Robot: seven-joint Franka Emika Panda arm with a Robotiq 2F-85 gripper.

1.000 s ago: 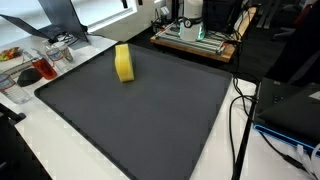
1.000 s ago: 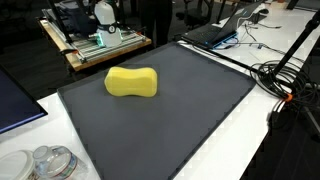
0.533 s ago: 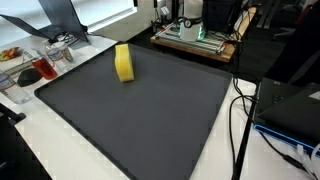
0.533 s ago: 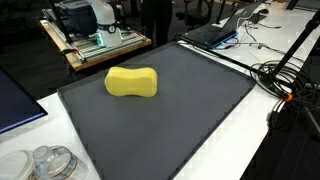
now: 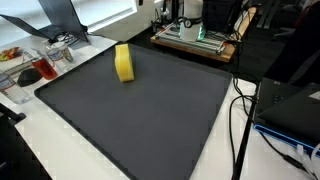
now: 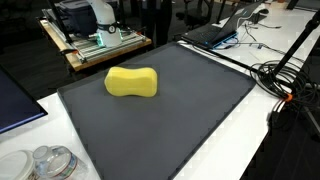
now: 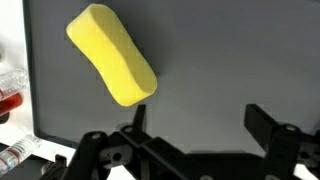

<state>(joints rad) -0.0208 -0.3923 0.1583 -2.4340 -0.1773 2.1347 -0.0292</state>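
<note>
A yellow sponge [image 5: 123, 63] with a pinched waist lies on a dark grey mat [image 5: 150, 115] and shows in both exterior views; it lies toward the mat's far side [image 6: 131, 82]. In the wrist view the sponge [image 7: 112, 55] sits at the upper left, slanted. My gripper [image 7: 198, 112] hangs above the mat, open, with its two black fingers wide apart and only bare mat between them. The left finger's tip [image 7: 138, 108] is just below the sponge's lower end, apart from it. The arm's white lower part shows in both exterior views.
Clear containers and a red-filled jar [image 5: 40, 68] crowd the white table beside the mat. A wooden frame with equipment [image 6: 95, 40] stands behind. Cables [image 6: 285, 80] and a laptop [image 6: 215, 33] lie along another side. Glass jars [image 6: 50, 162] sit at a near corner.
</note>
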